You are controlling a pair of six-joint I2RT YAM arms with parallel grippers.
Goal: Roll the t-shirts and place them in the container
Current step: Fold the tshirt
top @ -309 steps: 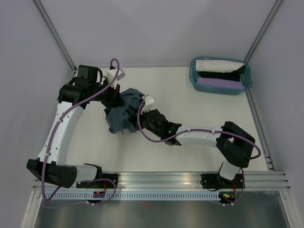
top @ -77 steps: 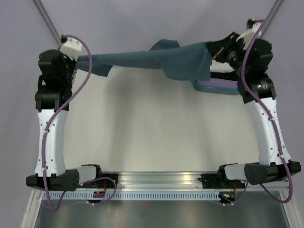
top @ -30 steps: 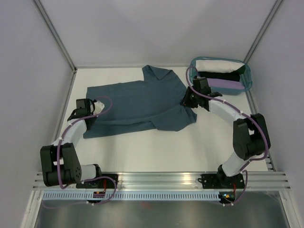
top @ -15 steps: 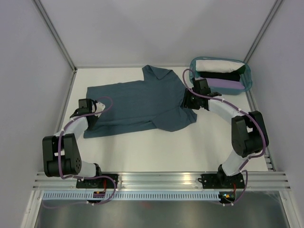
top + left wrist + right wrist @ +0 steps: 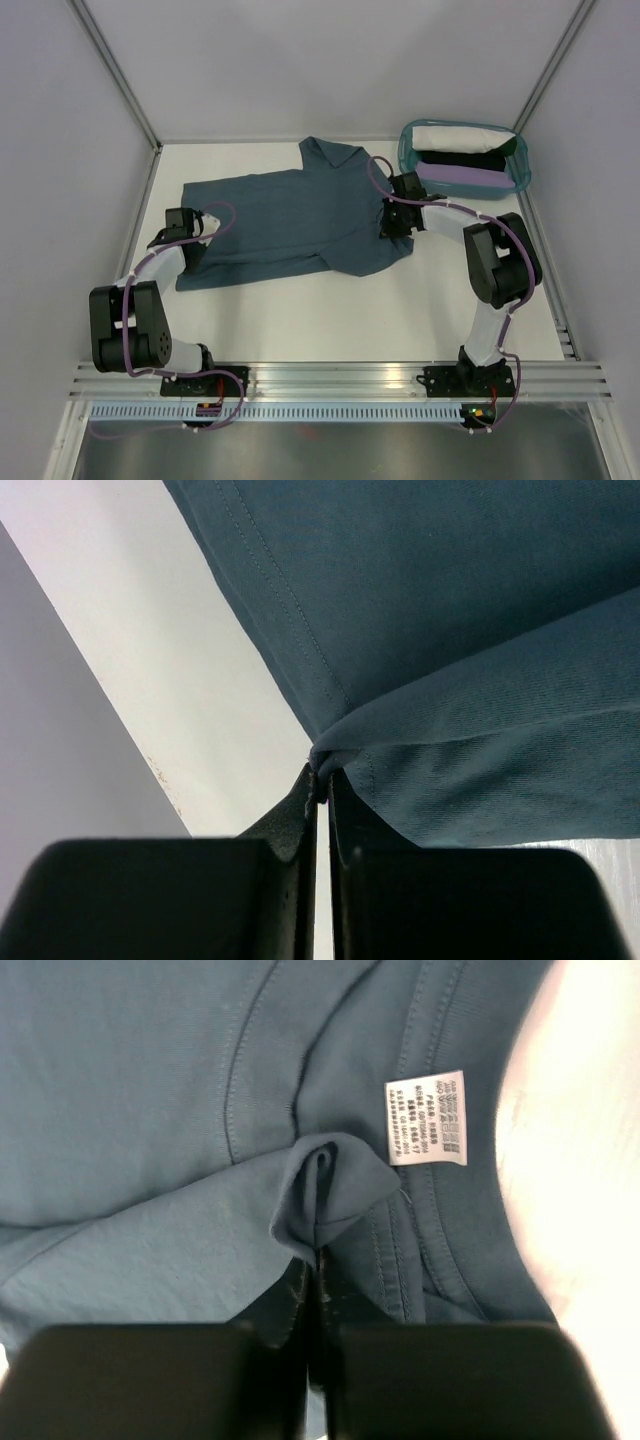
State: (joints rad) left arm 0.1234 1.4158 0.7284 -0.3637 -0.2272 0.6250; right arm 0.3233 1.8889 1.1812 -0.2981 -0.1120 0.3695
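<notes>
A slate-blue t-shirt [image 5: 290, 212] lies spread flat on the white table, hem to the left and collar to the right. My left gripper [image 5: 196, 246] sits low at its left edge, shut on a small fold of the hem [image 5: 335, 758]. My right gripper [image 5: 392, 222] rests on the shirt's right end, shut on a pinched-up fold of fabric [image 5: 322, 1195] beside the neck seam and its white label [image 5: 425, 1117]. White [image 5: 460, 138], black [image 5: 458, 158] and lilac [image 5: 465, 176] bundles lie in the basket.
The teal plastic basket [image 5: 406, 160] stands at the back right corner, just right of my right wrist. Grey walls close in the table on the left, back and right. Bare table shows in front of the shirt [image 5: 330, 310].
The shirt, held stretched in the air earlier, now lies flat. Over the last second my right gripper slid a little left along the collar end; the left gripper hardly moved.
</notes>
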